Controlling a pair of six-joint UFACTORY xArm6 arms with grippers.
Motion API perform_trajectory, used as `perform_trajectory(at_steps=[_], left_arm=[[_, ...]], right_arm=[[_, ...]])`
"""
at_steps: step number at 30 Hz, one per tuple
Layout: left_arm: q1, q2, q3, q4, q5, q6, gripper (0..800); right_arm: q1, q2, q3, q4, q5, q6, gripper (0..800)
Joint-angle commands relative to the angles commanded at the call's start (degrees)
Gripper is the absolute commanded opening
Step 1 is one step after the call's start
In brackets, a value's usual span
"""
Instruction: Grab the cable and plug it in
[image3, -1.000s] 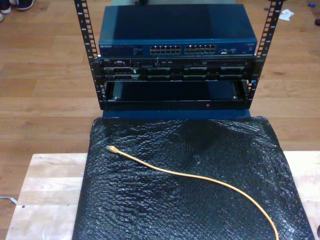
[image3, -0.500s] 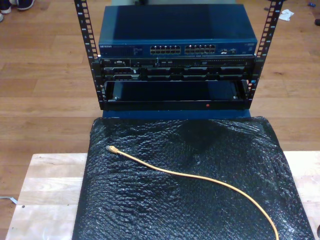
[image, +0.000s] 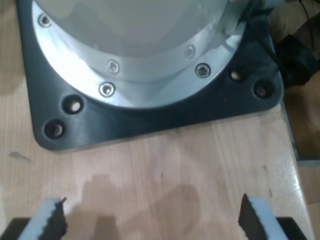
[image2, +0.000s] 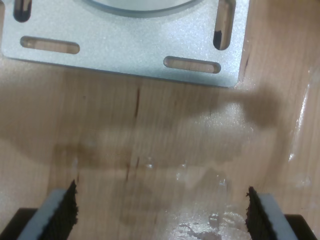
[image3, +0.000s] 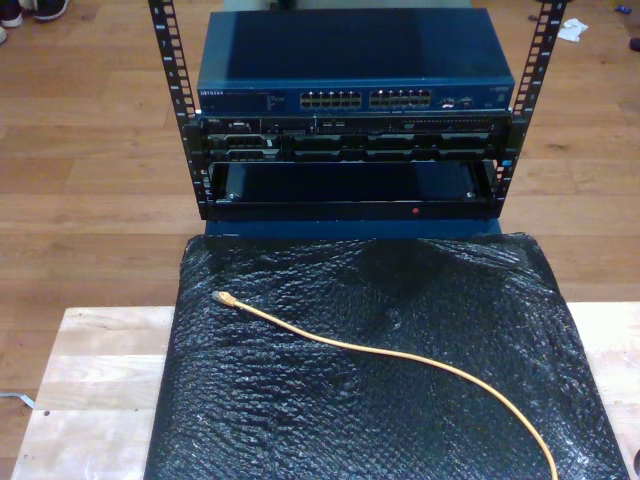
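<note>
The yellow-orange cable (image3: 400, 357) lies loose on a black bubble-wrap sheet (image3: 300, 420) in the exterior view; its plug end (image3: 222, 298) rests toward that view's left, and the cable runs off the bottom edge at that view's right. Beyond the sheet stands a rack with a blue network switch (image3: 355, 70) showing rows of ports (image3: 366, 99). My first gripper (image: 152, 217) is open over bare wood, facing a black base plate (image: 150, 115). My second gripper (image2: 161, 207) is open over wood near a silver slotted plate (image2: 125, 45). Nothing is between either pair of fingers.
The black sheet covers a light wooden table (image3: 90, 390). The rack's black uprights (image3: 175, 90) frame the switch and darker units (image3: 350, 140) below it, with an open bay (image3: 350, 185) underneath. Wooden floor surrounds the rack.
</note>
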Motion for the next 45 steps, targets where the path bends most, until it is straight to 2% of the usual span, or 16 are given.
perform_trajectory(at_steps=[35,45], left_arm=[[-0.09,0.26,0.0,0.0,0.35,-0.18,800],[0.0,-0.09,-1.58,0.0,1.85,-0.35,800]], right_arm=[[0.0,0.0,-0.7,0.0,0.18,0.09,799],[0.09,-2.73,-1.93,0.09,1.76,0.18,800]])
